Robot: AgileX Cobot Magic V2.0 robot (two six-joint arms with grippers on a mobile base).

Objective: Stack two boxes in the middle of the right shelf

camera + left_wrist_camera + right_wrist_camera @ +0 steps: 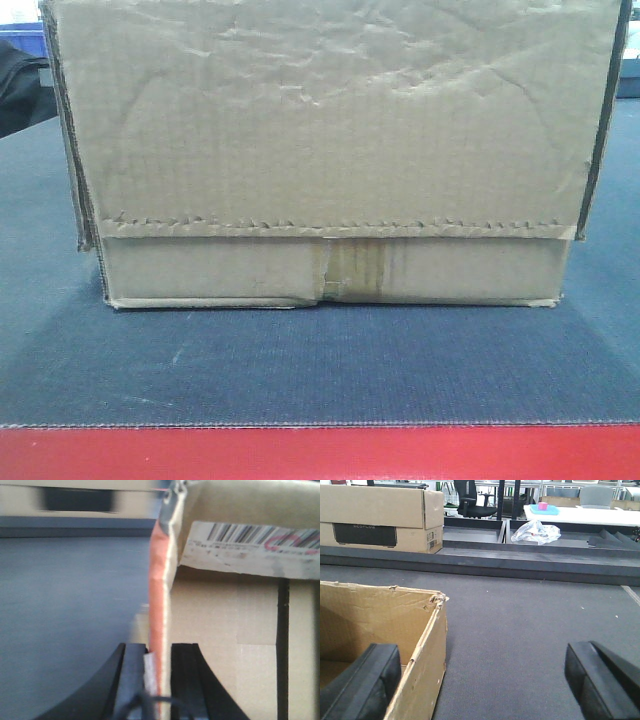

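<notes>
Brown carton (330,150) seen resting on dark table top (320,370), red frame (320,455) along near edge. Orange-taped wall edge (157,595) of carton pinched between fingers of left gripper (158,652) — closed tight. Right gripper (480,662) spread wide (carton wall straddled), nothing held.

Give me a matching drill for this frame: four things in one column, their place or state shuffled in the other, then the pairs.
Things
1. left gripper
2. right gripper
3. white barcode label
4. crumpled clear plastic bag

Places or states
A. stuck on the brown corrugated cardboard box
B. open, fingers wide apart
C. lying in a far grey tray
D. shut on that box's wall edge

Pairs: 1-D, 2-B, 3-A, 4-C
</notes>
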